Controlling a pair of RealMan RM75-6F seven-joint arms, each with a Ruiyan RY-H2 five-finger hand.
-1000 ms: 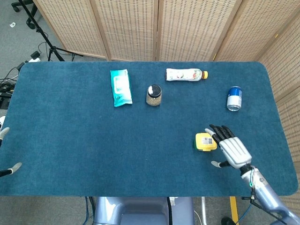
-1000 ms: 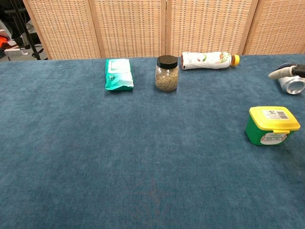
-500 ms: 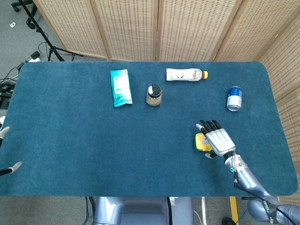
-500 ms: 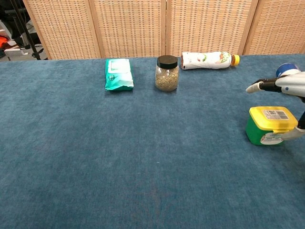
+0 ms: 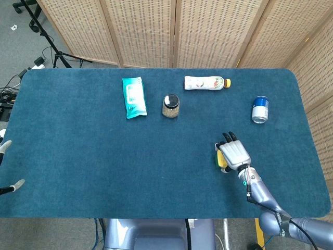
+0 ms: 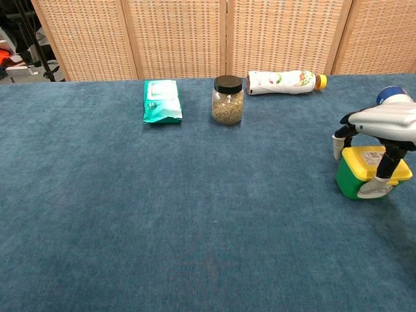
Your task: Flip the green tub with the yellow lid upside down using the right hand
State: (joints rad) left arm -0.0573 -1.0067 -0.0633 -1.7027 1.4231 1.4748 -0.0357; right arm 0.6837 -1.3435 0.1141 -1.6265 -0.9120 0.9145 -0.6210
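Note:
The green tub with the yellow lid stands upright on the blue table at the right. My right hand lies over it from above. Its fingers curl down past the lid's far left edge, and the thumb presses the tub's front side, so the hand grips the tub. In the head view the right hand covers most of the tub, leaving only a yellow and green sliver at its left. Of my left hand only fingertips show at the picture's left edge, above the table.
A teal wipes pack and a black-lidded jar sit at the back middle. A white bottle lies on its side behind them. A blue can lies on its side at the back right, beyond the tub.
My right hand has moved left and down onto the tub. Its fingers, stretched flat a moment ago, now curl around the lid. The tub stays where it was.

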